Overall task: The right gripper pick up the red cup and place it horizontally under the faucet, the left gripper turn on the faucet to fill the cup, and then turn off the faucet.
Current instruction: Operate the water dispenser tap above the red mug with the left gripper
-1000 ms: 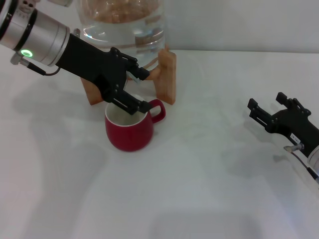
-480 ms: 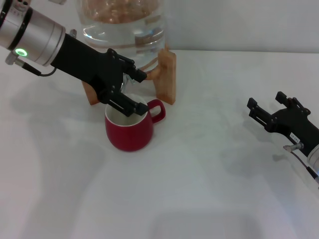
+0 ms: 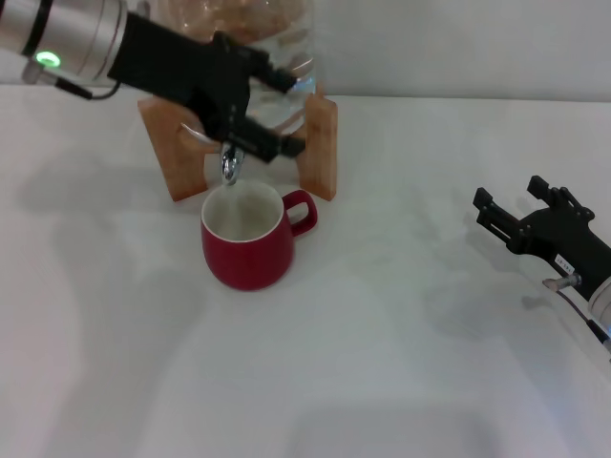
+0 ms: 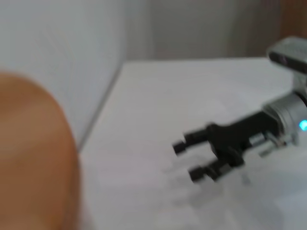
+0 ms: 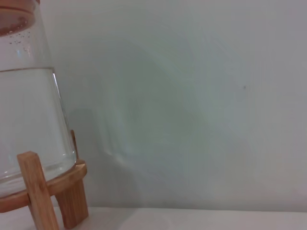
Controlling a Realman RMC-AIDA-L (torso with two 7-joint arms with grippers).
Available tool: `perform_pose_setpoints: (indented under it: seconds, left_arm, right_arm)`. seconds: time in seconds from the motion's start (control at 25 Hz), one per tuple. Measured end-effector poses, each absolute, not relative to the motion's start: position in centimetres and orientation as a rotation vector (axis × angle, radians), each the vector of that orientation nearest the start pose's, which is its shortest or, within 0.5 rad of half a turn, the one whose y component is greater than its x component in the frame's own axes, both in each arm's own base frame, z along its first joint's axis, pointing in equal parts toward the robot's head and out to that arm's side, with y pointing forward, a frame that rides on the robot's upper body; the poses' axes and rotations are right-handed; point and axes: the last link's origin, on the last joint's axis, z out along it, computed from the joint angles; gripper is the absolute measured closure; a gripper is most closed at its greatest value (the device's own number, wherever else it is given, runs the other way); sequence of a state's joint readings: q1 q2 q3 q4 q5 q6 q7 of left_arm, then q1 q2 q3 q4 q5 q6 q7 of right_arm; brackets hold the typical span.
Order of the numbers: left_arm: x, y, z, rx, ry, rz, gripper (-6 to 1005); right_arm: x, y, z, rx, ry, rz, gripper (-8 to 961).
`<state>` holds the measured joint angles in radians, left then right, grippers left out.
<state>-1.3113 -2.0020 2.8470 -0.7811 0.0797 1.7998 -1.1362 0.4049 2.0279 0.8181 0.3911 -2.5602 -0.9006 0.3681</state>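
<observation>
- The clear water jug [image 3: 250,38] is kept on its wooden stand [image 3: 323,143] at about 11 o'clock in the head view, so that a cup can fit under the tap.
- The left gripper [image 3: 263,110] is held up at the front of the jug, right at the faucet [image 3: 229,164]. Its prongs are seen spread, one above and one below, and nothing is clearly pinched between them. This spot is likely picked so the lever can be pushed.
- The red cup [image 3: 248,239] is set upright on the white table [image 3: 382,363], just under the spout, with its handle turned to 3 o'clock. It is placed there so water can be caught.
- The right gripper [image 3: 520,218] is parked at 3 o'clock, well apart from the cup, with its prongs spread and nothing held.
- The cup and tap are shown only in the head view.
- In the left wrist view, the right gripper [image 4: 192,158] is seen far off, past a blurry brown shape.
- In the right wrist view, the water level in the jug [image 5: 29,120] is shown.
</observation>
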Motion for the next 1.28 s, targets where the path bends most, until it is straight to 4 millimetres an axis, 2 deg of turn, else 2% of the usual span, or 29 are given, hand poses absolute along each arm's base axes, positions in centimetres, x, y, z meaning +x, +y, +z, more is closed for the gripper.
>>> perform_pose_setpoints:
  seconds: [0.2, 0.48, 0.76, 1.28]
  left_arm:
    - [-12.4, 42.8, 6.3, -2.916, 0.048, -0.283, 114]
    - [-12.9, 42.1, 6.1, -2.888, 0.031, -0.296, 113]
    - [-13.9, 40.9, 6.6, -2.894, 0.01, -0.391, 113]
    - [-16.0, 38.7, 6.9, -2.909, -0.073, -0.442, 113]
  right_arm:
    - [29.8, 33.5, -6.0, -1.891, 0.747, 0.763, 96]
    - [29.5, 33.8, -6.0, -1.893, 0.737, 0.769, 96]
    - [29.4, 34.0, -5.9, -1.896, 0.731, 0.769, 96]
    - [29.5, 33.9, -6.0, -1.901, 0.734, 0.762, 95]
